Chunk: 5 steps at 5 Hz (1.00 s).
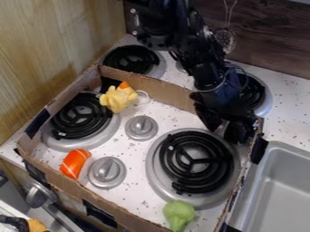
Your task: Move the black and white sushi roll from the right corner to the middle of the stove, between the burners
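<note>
Camera view, jaws parted, seemingly near burner

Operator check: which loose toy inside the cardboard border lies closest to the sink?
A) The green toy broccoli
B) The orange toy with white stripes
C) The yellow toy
A: the green toy broccoli lies by the burner nearest the sink, while the other two toys are beyond the knobs.
</note>
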Each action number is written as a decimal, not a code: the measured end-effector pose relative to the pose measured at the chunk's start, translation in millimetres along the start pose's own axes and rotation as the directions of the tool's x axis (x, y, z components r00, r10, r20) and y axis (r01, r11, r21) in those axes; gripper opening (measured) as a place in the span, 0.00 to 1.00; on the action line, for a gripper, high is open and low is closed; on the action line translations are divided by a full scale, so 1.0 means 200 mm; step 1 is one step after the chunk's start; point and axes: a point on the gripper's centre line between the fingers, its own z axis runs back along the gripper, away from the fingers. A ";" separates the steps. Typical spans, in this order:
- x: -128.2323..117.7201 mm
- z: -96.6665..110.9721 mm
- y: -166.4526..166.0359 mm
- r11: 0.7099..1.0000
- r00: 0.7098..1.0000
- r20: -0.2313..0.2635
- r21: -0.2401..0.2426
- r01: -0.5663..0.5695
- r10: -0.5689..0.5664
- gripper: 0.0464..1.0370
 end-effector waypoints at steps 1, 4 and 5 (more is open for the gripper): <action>0.01 -0.05 0.00 1.000 1.000 -0.011 -0.007 -0.001 0.001 0.96; 0.03 -0.07 -0.03 0.985 0.998 0.011 0.160 -0.062 0.061 0.54; 0.00 0.00 -0.04 0.970 0.996 0.019 0.230 -0.084 0.082 0.53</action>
